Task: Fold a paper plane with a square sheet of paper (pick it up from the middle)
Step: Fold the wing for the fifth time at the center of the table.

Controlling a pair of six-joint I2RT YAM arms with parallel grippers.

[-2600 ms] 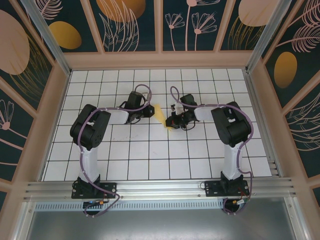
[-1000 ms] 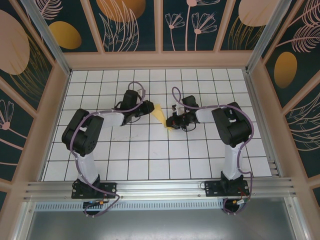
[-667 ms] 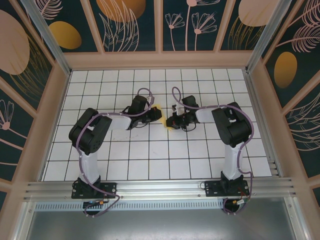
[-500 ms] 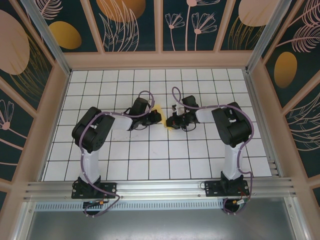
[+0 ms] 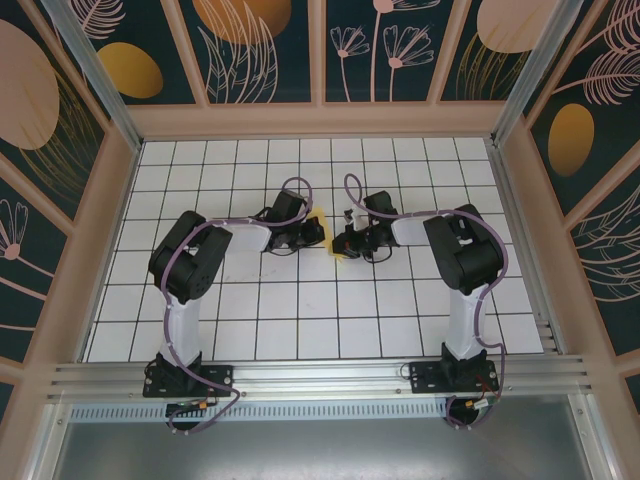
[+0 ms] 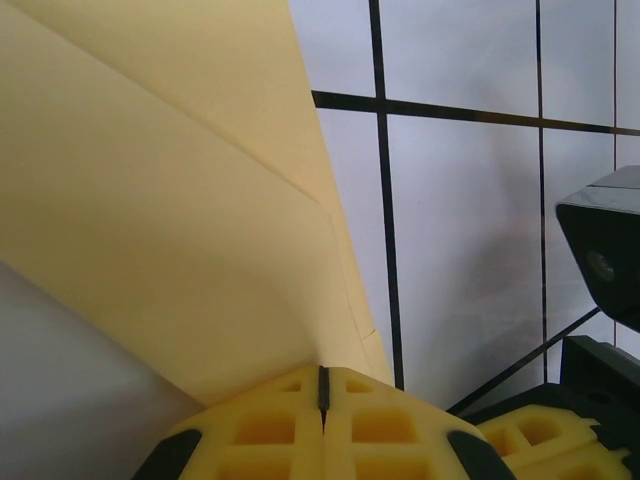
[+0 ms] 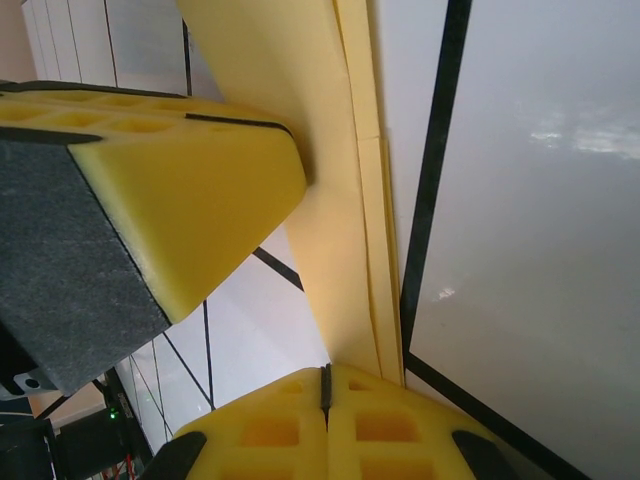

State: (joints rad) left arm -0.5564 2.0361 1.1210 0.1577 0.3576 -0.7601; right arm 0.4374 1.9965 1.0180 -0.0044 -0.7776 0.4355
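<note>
- The paper (image 6: 150,200) is pale yellow and folded over on itself. In the left wrist view a crease runs slantwise across its broad face. In the right wrist view its long edge (image 7: 365,200) shows several thin layers stacked together.
- Around it, the two arm bases sit at the near edge of the table (image 5: 300,300), which is white with a black grid. Both arms reach inward to meet near the middle. Dark walls with orange ovals and pale flower prints (image 5: 130,70) stand along the sides and the far edge. Nothing lies between the paper and the fingers.
- From above, the paper (image 5: 320,221) sits about midway between the left and right edges of the table, slightly toward the far edge. It is wedged between the two wrists and mostly covered by them. I cannot tell whether it touches the table.
- The left gripper (image 6: 322,392) has its yellow pads pressed together, with their tips pressing on top of the paper.
- The right gripper (image 7: 324,385) is likewise fully closed, clamping the layered edge of the paper.
- One foam pad of the left gripper (image 7: 190,200) presses on the paper just beyond the right gripper's pinch, so the two grippers sit close together on one piece.
</note>
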